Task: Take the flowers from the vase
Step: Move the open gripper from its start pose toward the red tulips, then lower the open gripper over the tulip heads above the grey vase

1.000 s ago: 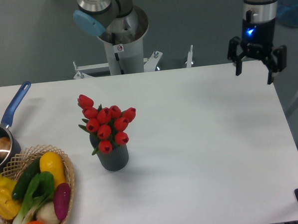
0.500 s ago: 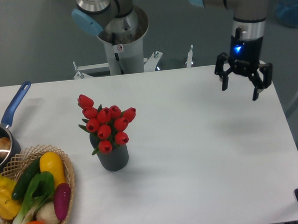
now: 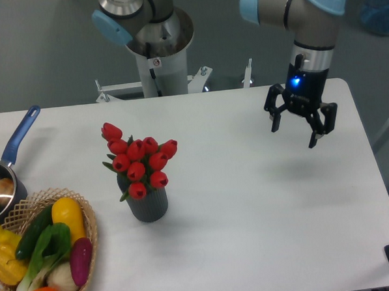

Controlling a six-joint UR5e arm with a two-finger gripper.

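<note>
The flowers (image 3: 140, 160), a bunch of red tulip buds with green leaves, stand upright in the small dark grey ribbed vase (image 3: 149, 204) on the left-centre of the white table. My gripper (image 3: 294, 135) hangs open and empty above the table's right half, well to the right of the flowers and apart from them. Its black fingers point down, and a blue light glows on the wrist above them.
A wicker basket (image 3: 89, 236) of colourful vegetables sits at the front left corner. A blue-handled steel saucepan (image 3: 6, 169) sits at the left edge. The robot's base column (image 3: 157, 53) stands behind the table's far edge.
My gripper has moved left and down over the table, from near the far right corner toward the flowers. It stays open. The flowers and vase have not moved.
</note>
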